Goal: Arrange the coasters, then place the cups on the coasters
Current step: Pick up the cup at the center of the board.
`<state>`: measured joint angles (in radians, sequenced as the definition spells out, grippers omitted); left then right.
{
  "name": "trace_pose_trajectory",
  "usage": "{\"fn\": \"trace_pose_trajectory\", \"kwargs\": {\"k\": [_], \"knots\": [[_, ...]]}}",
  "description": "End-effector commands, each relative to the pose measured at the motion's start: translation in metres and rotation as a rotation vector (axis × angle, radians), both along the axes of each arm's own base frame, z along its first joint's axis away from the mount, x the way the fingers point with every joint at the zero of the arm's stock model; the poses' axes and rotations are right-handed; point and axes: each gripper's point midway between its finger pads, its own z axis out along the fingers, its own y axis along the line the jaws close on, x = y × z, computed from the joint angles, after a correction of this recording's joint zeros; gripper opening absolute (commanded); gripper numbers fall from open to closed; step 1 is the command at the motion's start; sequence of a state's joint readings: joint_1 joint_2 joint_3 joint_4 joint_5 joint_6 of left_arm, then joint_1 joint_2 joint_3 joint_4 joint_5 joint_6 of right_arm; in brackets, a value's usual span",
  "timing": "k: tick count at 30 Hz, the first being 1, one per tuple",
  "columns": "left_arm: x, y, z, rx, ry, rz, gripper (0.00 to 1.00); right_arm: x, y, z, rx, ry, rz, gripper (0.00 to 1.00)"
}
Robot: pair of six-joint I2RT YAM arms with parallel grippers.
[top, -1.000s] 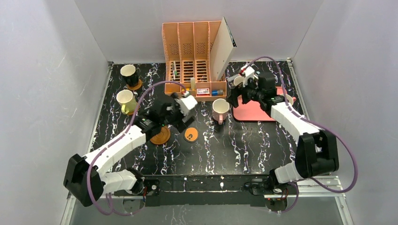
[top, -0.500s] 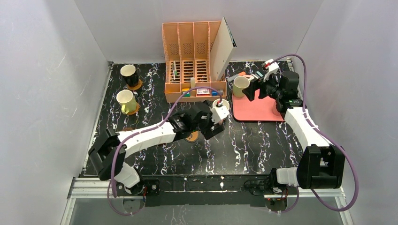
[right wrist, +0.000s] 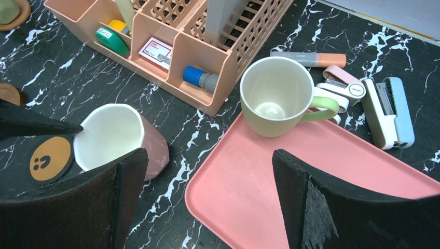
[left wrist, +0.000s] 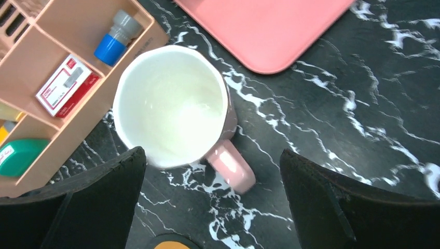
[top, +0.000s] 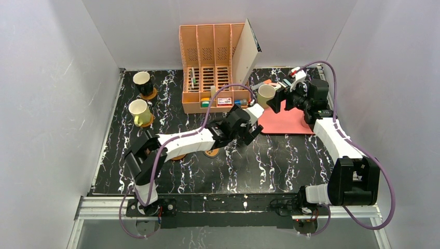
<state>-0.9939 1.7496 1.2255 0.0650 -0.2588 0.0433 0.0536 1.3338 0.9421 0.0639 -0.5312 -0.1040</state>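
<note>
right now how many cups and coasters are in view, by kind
cups: 4 (black cup, yellow cup, pink cup, green cup)
coasters: 4 (black cup's coaster, yellow cup's coaster, wooden coaster, marked coaster)
total: 8 in view; the arms may hide more

white links (top: 187, 141) and black joints (top: 355, 176) on both arms, purple cables (top: 236, 85), black jaws.

In your left wrist view, the orange round coaster with dark marks (left wrist: 168, 243) is cut off at six o'clock. Overhead, the white-and-black left arm (top: 187, 141) covers the pink handled mug (left wrist: 174, 106).
</note>
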Motion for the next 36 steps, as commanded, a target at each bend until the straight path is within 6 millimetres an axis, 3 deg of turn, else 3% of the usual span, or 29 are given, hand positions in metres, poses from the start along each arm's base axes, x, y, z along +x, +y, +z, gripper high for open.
{"fn": "trace_pose_trajectory", "kwargs": {"k": [1, 7, 19, 25, 36], "knots": [[0.022, 0.008, 0.007, 0.004, -0.076, 0.154, 0.98, 0.003, 0.003, 0.006, 0.017, -0.035, 0.018, 0.98], [0.036, 0.030, 0.011, 0.038, -0.172, 0.269, 0.98, 0.003, 0.006, 0.001, 0.030, -0.009, 0.031, 0.98], [0.029, 0.022, 0.026, -0.018, -0.180, 0.195, 0.98, 0.002, 0.007, 0.002, 0.034, -0.008, 0.037, 0.98], [0.020, 0.016, 0.015, 0.008, -0.154, 0.111, 0.97, 0.002, 0.007, 0.001, 0.036, -0.004, 0.040, 0.98], [0.022, 0.017, 0.000, -0.027, -0.049, -0.034, 0.82, 0.001, 0.007, 0.004, 0.036, -0.009, 0.042, 0.98]]}}
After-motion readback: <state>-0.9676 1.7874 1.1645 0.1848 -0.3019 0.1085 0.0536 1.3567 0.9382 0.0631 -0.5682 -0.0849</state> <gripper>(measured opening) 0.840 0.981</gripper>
